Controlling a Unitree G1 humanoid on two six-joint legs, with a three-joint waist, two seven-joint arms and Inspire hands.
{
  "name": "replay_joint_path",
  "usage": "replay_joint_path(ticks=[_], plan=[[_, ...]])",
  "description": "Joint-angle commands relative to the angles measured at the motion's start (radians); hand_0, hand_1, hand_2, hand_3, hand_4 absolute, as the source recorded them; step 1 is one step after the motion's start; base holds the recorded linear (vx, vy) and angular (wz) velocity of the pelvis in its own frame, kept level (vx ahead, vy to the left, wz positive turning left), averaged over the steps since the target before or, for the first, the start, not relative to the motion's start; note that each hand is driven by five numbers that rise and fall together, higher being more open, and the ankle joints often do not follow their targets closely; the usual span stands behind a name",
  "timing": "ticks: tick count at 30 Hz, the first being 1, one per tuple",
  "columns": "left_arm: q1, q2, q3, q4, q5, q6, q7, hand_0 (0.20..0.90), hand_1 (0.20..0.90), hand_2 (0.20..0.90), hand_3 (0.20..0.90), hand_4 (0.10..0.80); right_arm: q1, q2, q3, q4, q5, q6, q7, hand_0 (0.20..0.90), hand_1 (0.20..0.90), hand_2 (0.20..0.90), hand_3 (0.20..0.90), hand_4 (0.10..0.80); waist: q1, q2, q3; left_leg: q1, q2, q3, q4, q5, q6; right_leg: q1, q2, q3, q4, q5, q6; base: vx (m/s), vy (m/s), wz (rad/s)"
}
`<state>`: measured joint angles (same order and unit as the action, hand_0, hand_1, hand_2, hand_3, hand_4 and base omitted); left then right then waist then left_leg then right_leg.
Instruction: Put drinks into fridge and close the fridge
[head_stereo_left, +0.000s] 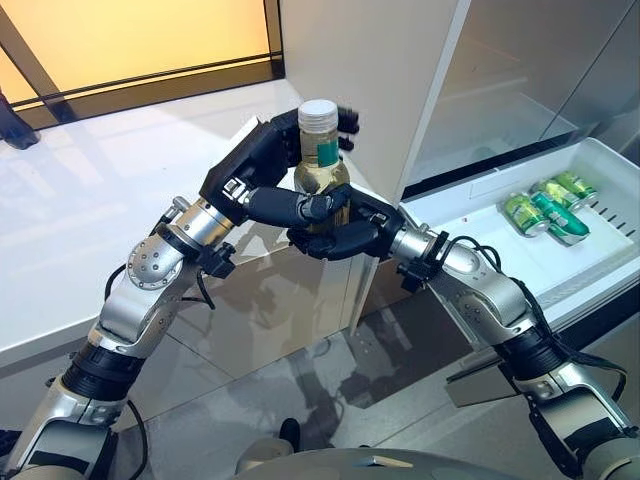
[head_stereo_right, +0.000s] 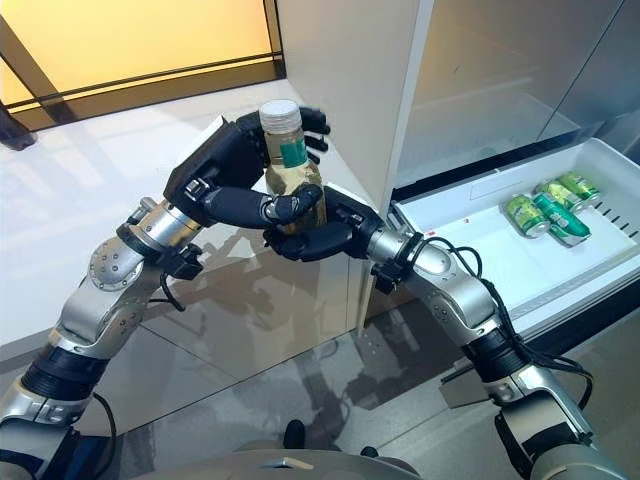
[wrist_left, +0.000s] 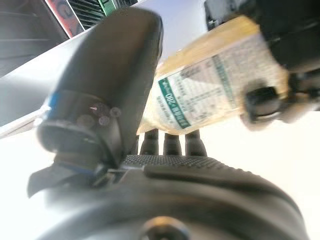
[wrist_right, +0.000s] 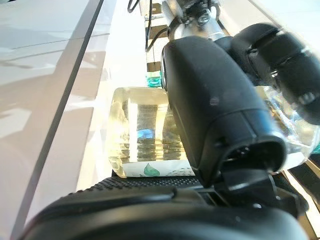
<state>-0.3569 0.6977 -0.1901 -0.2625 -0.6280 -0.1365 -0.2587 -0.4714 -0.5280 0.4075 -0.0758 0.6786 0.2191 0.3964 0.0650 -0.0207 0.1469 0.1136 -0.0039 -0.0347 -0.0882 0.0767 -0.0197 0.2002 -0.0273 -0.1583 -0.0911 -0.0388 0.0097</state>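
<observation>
A clear bottle (head_stereo_left: 320, 150) with a white cap, a green label and pale yellow drink stands upright in the air in front of the fridge's white side panel (head_stereo_left: 360, 70). My left hand (head_stereo_left: 262, 155) is opening around its upper half, thumb across the front and fingers behind the neck. My right hand (head_stereo_left: 345, 235) is shut on its lower part from the right. The bottle also shows in the left wrist view (wrist_left: 210, 90) past the thumb (wrist_left: 107, 85), and in the right wrist view (wrist_right: 142, 130) beside the thumb (wrist_right: 210, 100).
The fridge's white drawer (head_stereo_left: 470, 215) is pulled open at the right, with green cans (head_stereo_left: 545, 210) lying at its far end. A white counter (head_stereo_left: 80, 220) runs along the left. Grey floor lies below the arms.
</observation>
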Motion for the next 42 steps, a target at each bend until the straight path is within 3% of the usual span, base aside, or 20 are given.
replay_joint_path(ticks=[1,10,17,20,23,29,34,38,42], plan=[[-0.16,-0.01,0.056,-0.055,-0.009,-0.137,0.059,0.9,0.9,0.9,0.9,0.8,-0.156,0.063,-0.061,-0.077,0.085,-0.154,-0.011,0.3,0.3,0.3,0.2,0.1,-0.005,-0.004,-0.129,0.025,-0.044,-0.046,0.001,-0.092,0.024,-0.05,-0.022,0.009,0.02,0.053,0.058,0.0,0.0,0.0],[-0.059,0.021,0.175,-0.035,-0.055,-0.134,0.033,0.9,0.9,0.9,0.9,0.8,-0.144,-0.003,-0.171,-0.151,0.075,-0.216,-0.037,0.3,0.3,0.3,0.2,0.1,-0.002,-0.005,-0.132,0.02,-0.043,-0.048,0.001,-0.091,0.023,-0.053,-0.021,0.011,0.019,0.053,0.058,0.0,0.0,0.0],[0.054,-0.03,0.231,-0.049,-0.255,-0.062,-0.089,0.9,0.9,0.9,0.9,0.8,-0.095,-0.049,-0.27,-0.231,0.063,-0.247,-0.046,0.3,0.3,0.3,0.2,0.1,-0.006,-0.008,-0.13,0.017,-0.043,-0.047,0.001,-0.088,0.025,-0.061,-0.021,0.016,0.022,0.057,0.058,0.0,0.0,0.0],[0.118,-0.088,0.238,-0.069,-0.383,0.002,-0.17,0.9,0.9,0.9,0.9,0.8,-0.053,-0.064,-0.318,-0.271,0.07,-0.257,-0.041,0.3,0.3,0.3,0.2,0.1,-0.011,-0.01,-0.129,0.016,-0.044,-0.045,0.001,-0.09,0.027,-0.064,-0.02,0.02,0.023,0.059,0.058,0.0,0.0,0.0],[0.184,-0.167,0.234,-0.084,-0.544,0.147,-0.238,0.9,0.9,0.9,0.9,0.8,-0.017,-0.073,-0.363,-0.308,0.08,-0.268,-0.043,0.3,0.3,0.3,0.2,0.1,-0.017,-0.014,-0.128,0.015,-0.042,-0.041,0.001,-0.093,0.027,-0.069,-0.019,0.024,0.025,0.059,0.058,-0.008,0.012,-0.03],[0.299,-0.343,0.16,-0.063,-0.856,0.401,-0.486,0.9,0.9,0.9,0.9,0.8,0.021,-0.114,-0.432,-0.35,0.07,-0.277,-0.079,0.3,0.3,0.3,0.2,0.1,-0.032,-0.017,-0.12,0.018,-0.041,-0.03,0.001,-0.103,0.029,-0.074,-0.019,0.035,0.024,0.064,0.054,-0.002,0.003,-0.01],[0.354,-0.391,0.02,-0.021,-1.026,0.569,-0.743,0.9,0.9,0.9,0.9,0.8,0.02,-0.164,-0.46,-0.338,0.071,-0.262,-0.12,0.3,0.3,0.3,0.2,0.1,-0.05,-0.023,-0.11,0.02,-0.039,-0.019,0.001,-0.116,0.028,-0.078,-0.019,0.047,0.023,0.067,0.052,0.0,0.0,0.0],[0.382,-0.394,-0.057,0.007,-1.093,0.587,-0.758,0.9,0.9,0.9,0.9,0.8,0.035,-0.188,-0.467,-0.325,0.077,-0.269,-0.121,0.3,0.3,0.3,0.2,0.1,-0.063,-0.028,-0.101,0.019,-0.038,-0.007,0.001,-0.119,0.028,-0.084,-0.019,0.054,0.024,0.071,0.054,-0.008,0.002,0.0],[0.443,-0.399,-0.044,0.078,-1.115,0.644,-0.81,0.9,0.9,0.9,0.9,0.8,0.068,-0.196,-0.501,-0.312,0.082,-0.281,-0.094,0.3,0.3,0.3,0.2,0.1,-0.065,-0.033,-0.093,0.016,-0.034,0.006,0.001,-0.119,0.027,-0.089,-0.018,0.06,0.026,0.073,0.055,-0.026,0.008,-0.09]])
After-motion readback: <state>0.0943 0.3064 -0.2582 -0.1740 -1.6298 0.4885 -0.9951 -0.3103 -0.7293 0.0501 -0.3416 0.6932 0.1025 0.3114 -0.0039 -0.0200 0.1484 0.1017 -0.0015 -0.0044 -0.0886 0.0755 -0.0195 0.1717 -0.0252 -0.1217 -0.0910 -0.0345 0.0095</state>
